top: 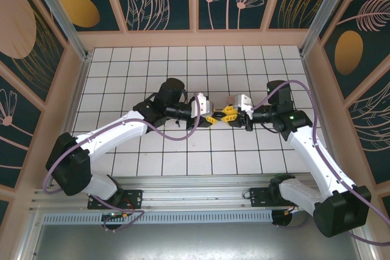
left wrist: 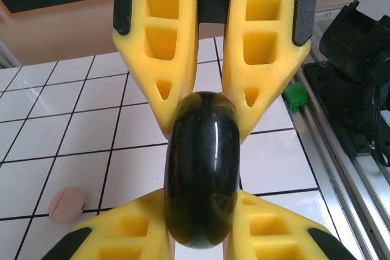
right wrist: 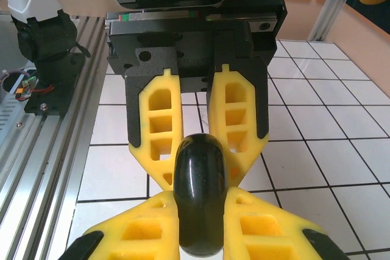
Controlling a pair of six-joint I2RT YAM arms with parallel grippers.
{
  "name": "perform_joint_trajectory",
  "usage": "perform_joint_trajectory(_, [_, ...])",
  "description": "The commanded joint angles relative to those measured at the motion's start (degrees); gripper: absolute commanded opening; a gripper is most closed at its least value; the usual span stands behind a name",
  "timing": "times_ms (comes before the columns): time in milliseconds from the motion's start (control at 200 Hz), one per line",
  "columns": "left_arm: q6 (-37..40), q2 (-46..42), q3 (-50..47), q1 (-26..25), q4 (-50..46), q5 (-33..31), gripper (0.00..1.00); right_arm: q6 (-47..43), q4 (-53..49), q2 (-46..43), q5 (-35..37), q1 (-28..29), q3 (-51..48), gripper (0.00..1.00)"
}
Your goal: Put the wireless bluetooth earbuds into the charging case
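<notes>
At mid-table, L claw (top: 214, 118) and R claw (top: 230, 112) meet tip to tip, both pinching the glossy black case (left wrist: 201, 168); one pink rounded object lies loose on tiles nearby, w/ case apart.

Left end effector (top: 214, 117), right end effector (top: 229, 114), facing, clamping charging case (left wrist: 201, 168)
</notes>
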Motion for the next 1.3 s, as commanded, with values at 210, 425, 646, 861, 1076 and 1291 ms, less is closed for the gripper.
perform_joint_trajectory(210, [-1.7, -0.3, 0.7, -0.4, 2.0, 1.9, 0.32, -0.3, 0.5, -0.1, -0.3, 0.4, 0.5, 0.18])
perform_joint_trajectory(425, [-2.4, -0.1, 1.1, -0.4, 2.6, 2.5, 0.32, -0.1, 0.7, -0.1, -0.3, 0.4, 0.3, 0.17])
perform_joint_trajectory(646, [-3.1, 0.0, 1.1, -0.4, 3.1, 2.4, 0.23, 0.1, 1.0, -0.3, -0.6, 0.3, 0.1, 0.18])
perform_joint_trajectory(861, [-1.8, 0.2, 1.2, -0.4, 1.6, 1.4, 0.19, 3.7, 4.4, -1.0, 1.0, 0.2, -0.5, 0.27])
perform_joint_trajectory(1076, [-1.2, 0.3, 1.1, -0.4, 0.7, 1.3, 0.19, 10.4, 11.9, -3.1, 0.9, -2.6, -2.1, 0.35])
perform_joint_trajectory(1291, [-1.2, 0.2, 0.7, -0.4, 0.9, 1.5, 0.18, 12.3, 13.1, -3.3, 2.4, -3.6, -2.5, 0.36])
